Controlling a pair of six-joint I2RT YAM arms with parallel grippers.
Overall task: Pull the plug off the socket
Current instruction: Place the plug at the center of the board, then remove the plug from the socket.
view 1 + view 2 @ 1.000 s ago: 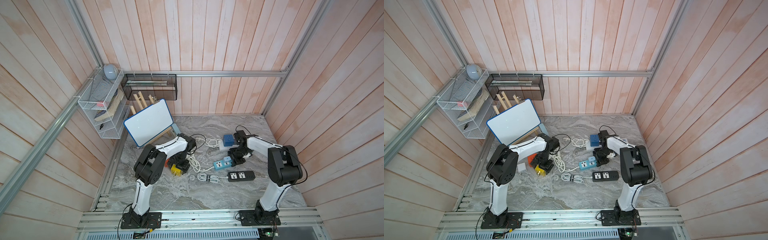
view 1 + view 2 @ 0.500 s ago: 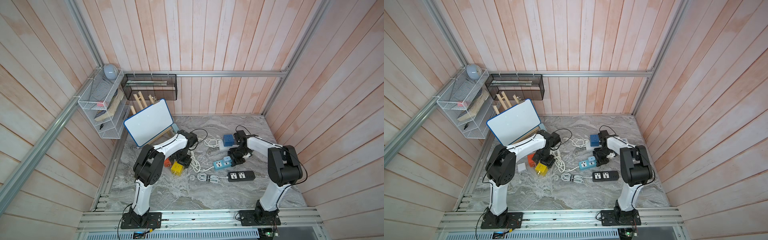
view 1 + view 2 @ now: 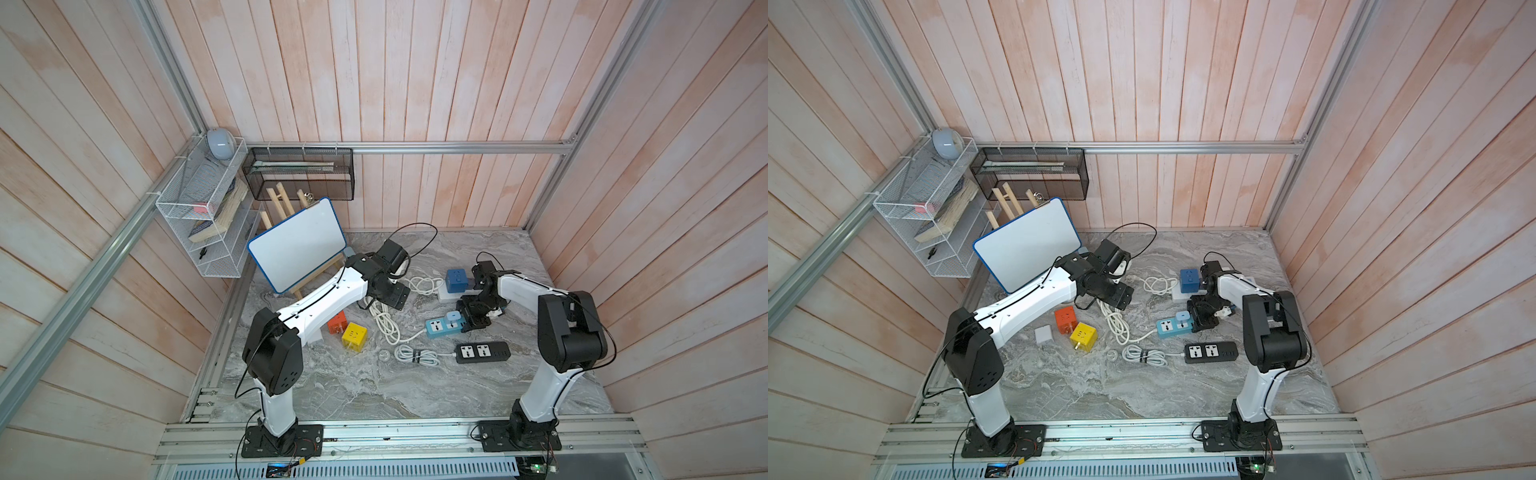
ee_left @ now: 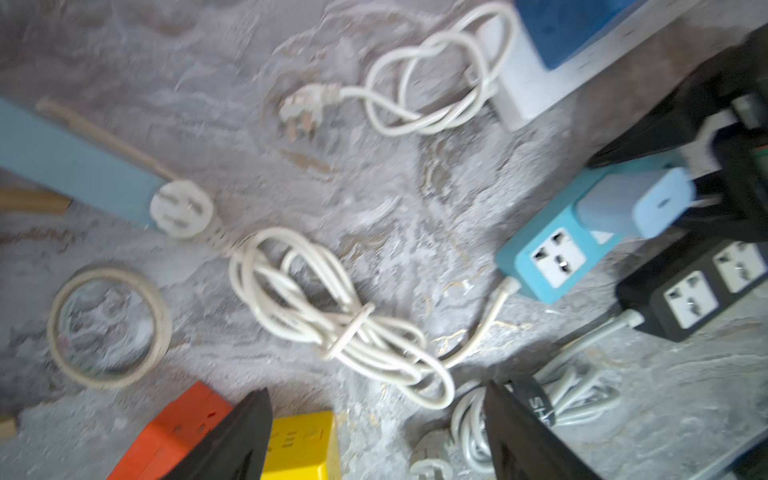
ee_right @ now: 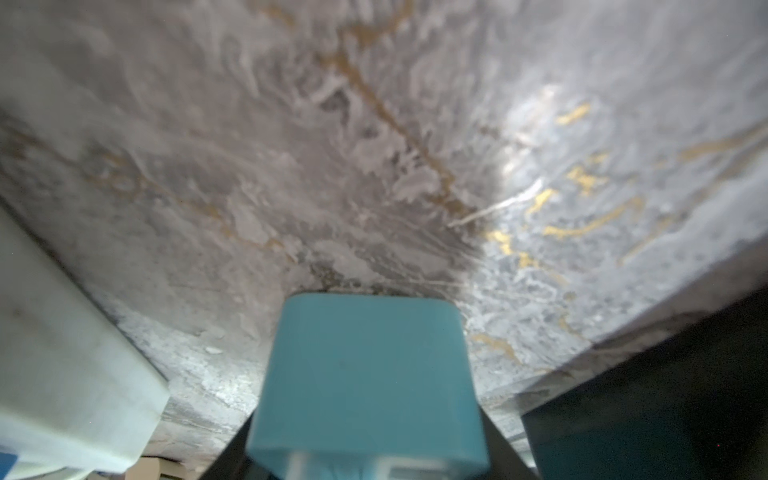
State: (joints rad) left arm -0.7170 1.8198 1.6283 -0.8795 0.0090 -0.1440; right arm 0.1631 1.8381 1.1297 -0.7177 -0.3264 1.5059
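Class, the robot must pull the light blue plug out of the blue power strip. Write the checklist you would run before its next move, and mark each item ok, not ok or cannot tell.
1. The plug sits in the power strip: ok.
2. The left gripper is open and empty: ok.
3. The left gripper is at the plug: not ok, it hangs over the white cable.
4. The power strip's end lies between the right gripper fingers: ok.
5. The right gripper's hold is firm: cannot tell.
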